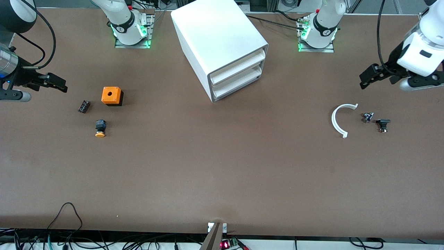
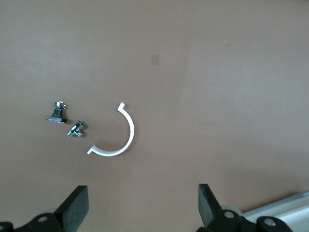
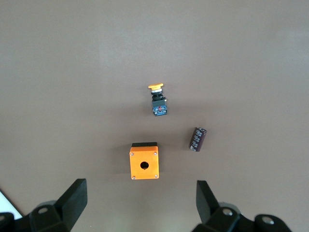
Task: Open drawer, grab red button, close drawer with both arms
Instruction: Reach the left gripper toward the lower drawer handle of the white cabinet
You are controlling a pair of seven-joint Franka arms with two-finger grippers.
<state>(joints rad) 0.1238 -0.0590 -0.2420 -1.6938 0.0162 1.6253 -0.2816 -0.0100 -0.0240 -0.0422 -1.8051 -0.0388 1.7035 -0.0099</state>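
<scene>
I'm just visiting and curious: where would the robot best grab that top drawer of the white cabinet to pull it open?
Probably the top drawer's front lip, where a dark gap shows under the cabinet's roof. Come at it from in front of the drawers, which face mostly toward the front camera, slip a finger into that gap and pull straight out. No handle is visible.

Cabinet point(image 1: 222, 45) between the two arm bases, all drawers shut. Toward the right arm's end: box point(image 1: 111, 96), with cylinder point(image 1: 83, 106) beside it and orange-capped button point(image 1: 100, 128) nearer the front camera. Toward the left arm's end: curved clip point(image 1: 338, 119), then two small fittings point(image 1: 367, 117) point(image 1: 383, 125) just beside it.
</scene>
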